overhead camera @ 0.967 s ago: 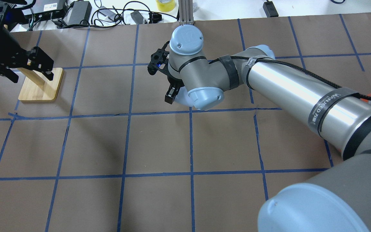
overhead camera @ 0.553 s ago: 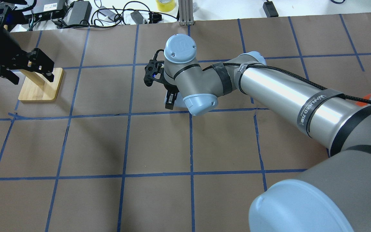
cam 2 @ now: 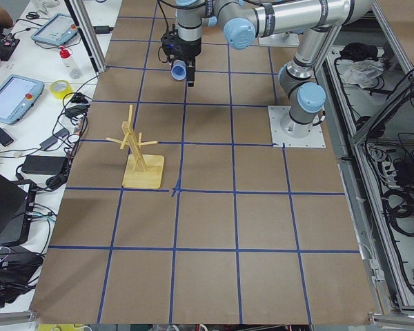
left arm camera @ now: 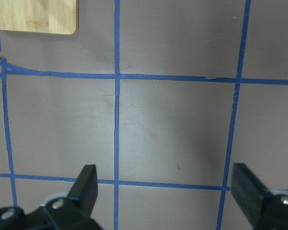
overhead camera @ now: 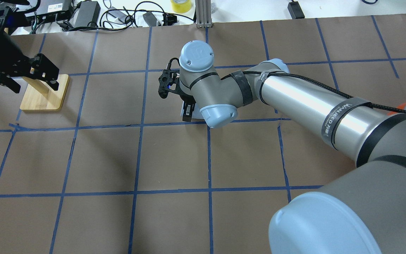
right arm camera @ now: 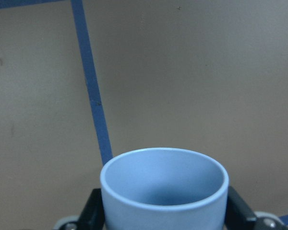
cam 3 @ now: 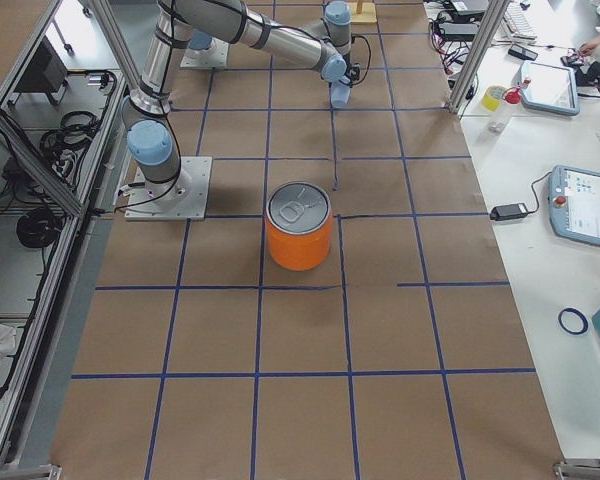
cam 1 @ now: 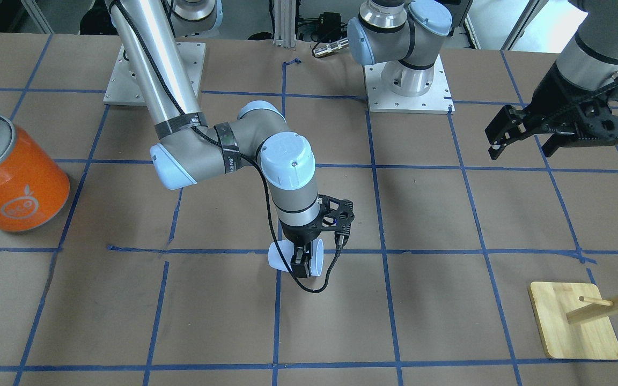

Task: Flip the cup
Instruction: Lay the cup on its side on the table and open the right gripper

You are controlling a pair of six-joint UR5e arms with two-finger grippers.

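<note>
- Table (overhead camera: pixel 174 158): flat brown paper top, ruled into squares by blue tape.
- Right arm (overhead camera: pixel 308 102): smooth silver tube with grey joints and pale blue caps, reaching out to the table's middle.
- Orange can (cam 1: pixel 14 177): glossy cylinder with a silver lid, near the right end.
- Wooden stand (cam 1: pixel 574 321): pale bamboo, with a rounded square base and a thin post with pegs. It sits near the left end, toward the edge away from the robot.
- Left gripper (left arm camera: pixel 165 179): black fingers spread wide, nothing between them, above the left end.
- Right gripper (cam 1: pixel 301 267): black fingers clamped on the walls of the cup (right arm camera: pixel 163 191).
- The cup: small, pale blue-white, matte and tapered. It is held sideways over the table's middle, round mouth toward the left end.
</note>
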